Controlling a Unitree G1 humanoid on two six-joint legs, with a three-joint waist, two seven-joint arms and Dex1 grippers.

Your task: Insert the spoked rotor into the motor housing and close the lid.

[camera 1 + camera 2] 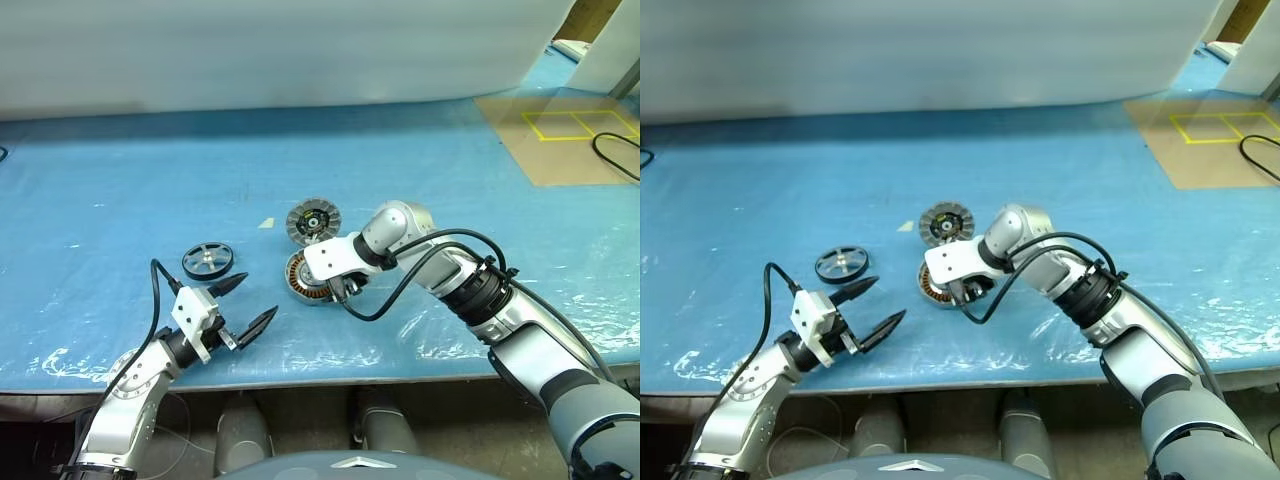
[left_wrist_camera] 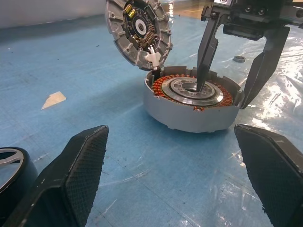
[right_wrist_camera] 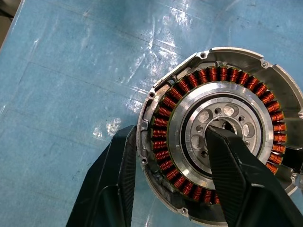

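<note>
So this looks like the setup step, with nothing inserted yet. The housing (image 1: 308, 278) sits on the blue worktop (image 1: 120, 180) with its copper windings showing and its lid (image 1: 313, 221) tipped up, apparently hinged at the far rim, so the cup is open. The right gripper (image 2: 227, 90) points down over it, jaws partly open and straddling the near wall: one finger in the silver centre bore, the other outside the rim. I can't tell whether it's clamping the wall or just steadying it; nothing is lifted. The rotor (image 1: 207, 261) lies flat on the worktop, well to the left of the housing, just beyond the left gripper (image 1: 247, 305), whose jaws are spread wide and empty, hovering level. My guess for the next move: the left gripper goes for the rotor, and the right one has to get its finger out of the bore before the rotor can drop in. I can't read any brand or writing, only a yellow-green mark near the lid's centre.
</note>
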